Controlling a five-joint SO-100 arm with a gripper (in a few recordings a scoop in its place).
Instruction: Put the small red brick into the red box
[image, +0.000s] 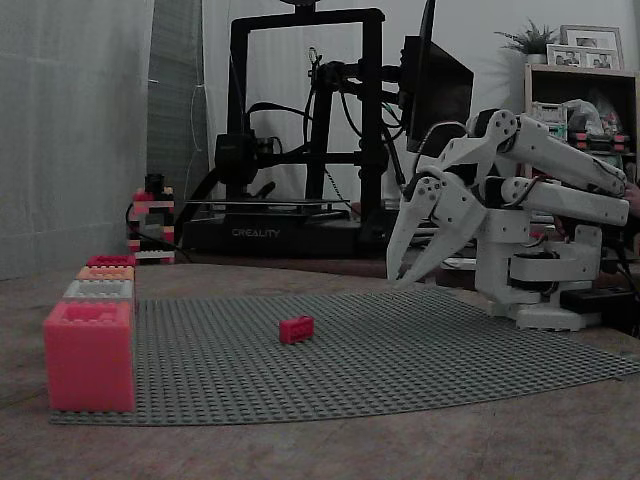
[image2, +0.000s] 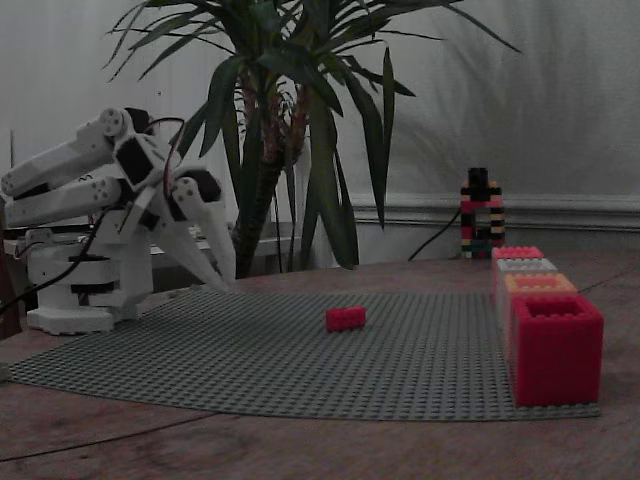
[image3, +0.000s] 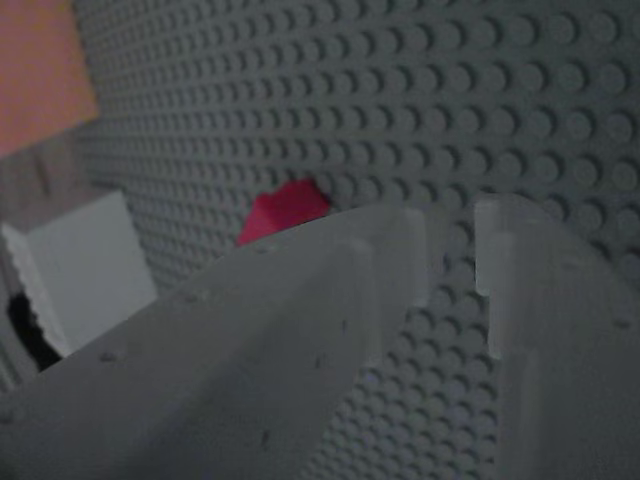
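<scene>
The white gripper (image: 405, 272) hangs slightly open and empty above the grey studded baseplate (image: 420, 350). 1 small red brick (image: 296, 328) lies alone mid-plate, nothing between them. 4 boxes line the plate's edge; the red box (image: 110, 261) is farthest, behind the large pink box (image: 89, 356)

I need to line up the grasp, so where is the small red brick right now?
In both fixed views the small red brick lies alone near the middle of the grey studded baseplate, between the gripper and the row of boxes.
</scene>
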